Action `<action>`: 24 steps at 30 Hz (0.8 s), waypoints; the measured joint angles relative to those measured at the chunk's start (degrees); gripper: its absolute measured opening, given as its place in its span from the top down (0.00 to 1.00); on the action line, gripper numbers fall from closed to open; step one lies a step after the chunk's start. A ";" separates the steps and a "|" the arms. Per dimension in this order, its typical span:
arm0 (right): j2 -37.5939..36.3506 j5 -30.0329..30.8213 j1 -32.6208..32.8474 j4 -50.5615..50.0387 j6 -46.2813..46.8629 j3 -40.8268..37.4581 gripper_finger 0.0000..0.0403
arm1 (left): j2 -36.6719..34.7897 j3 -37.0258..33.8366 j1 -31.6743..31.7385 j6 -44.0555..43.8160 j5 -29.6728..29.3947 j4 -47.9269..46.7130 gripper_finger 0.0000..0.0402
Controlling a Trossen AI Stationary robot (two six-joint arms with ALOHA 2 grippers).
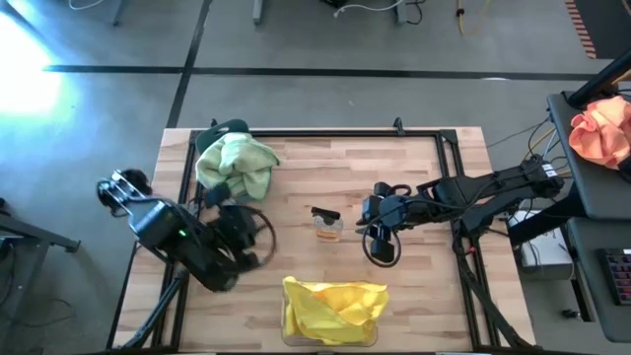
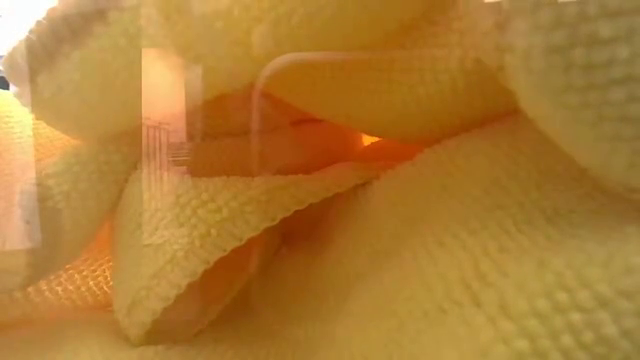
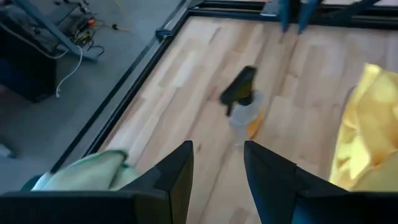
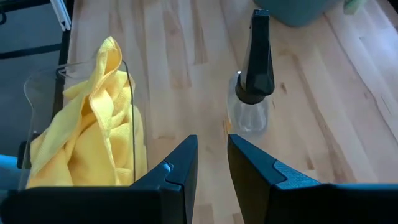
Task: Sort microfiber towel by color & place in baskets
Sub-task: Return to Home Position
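Note:
Pale green towels (image 1: 235,163) are heaped in the teal-blue basket (image 1: 233,128) at the far left. Yellow towels (image 1: 333,308) fill the clear basket (image 1: 370,335) at the near edge; they also fill the low view (image 2: 400,250) and show in the right wrist view (image 4: 93,137). My left gripper (image 1: 248,232) is open and empty over the table between the two baskets, its fingers apart in the left wrist view (image 3: 217,174). My right gripper (image 1: 373,225) is open and empty at the table's middle right, its fingers a little apart in the right wrist view (image 4: 212,163).
A small amber-and-black spray bottle (image 1: 326,225) lies on the table's middle between the grippers, and shows in the right wrist view (image 4: 252,87). An orange-pink cloth (image 1: 603,131) lies off the table at the right. Black frame rails (image 1: 325,133) border the table.

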 joint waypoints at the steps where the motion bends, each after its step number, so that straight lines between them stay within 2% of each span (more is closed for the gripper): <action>1: 0.00 -0.01 0.00 0.03 0.68 -0.01 0.80 | -2.13 -2.43 0.00 -0.87 -0.05 0.10 0.68; 5: 0.00 0.00 0.00 0.25 1.60 0.00 0.80 | -11.18 -12.92 0.00 -4.48 -0.18 0.74 0.68; 12: 0.00 0.41 -0.13 0.39 0.49 0.00 0.80 | -22.71 -27.18 0.02 -2.07 -2.38 3.64 0.68; 17: 0.06 0.52 -0.13 0.39 0.52 0.00 0.80 | -27.13 -33.04 0.02 0.03 5.99 2.73 0.68; 20: 0.19 0.52 -0.13 0.45 0.56 0.00 0.80 | -28.60 -35.88 0.02 -4.89 11.32 4.00 0.68; 24: 0.12 0.54 -0.13 2.16 -1.16 0.00 0.80 | -29.63 -39.46 0.02 3.33 12.43 3.64 0.68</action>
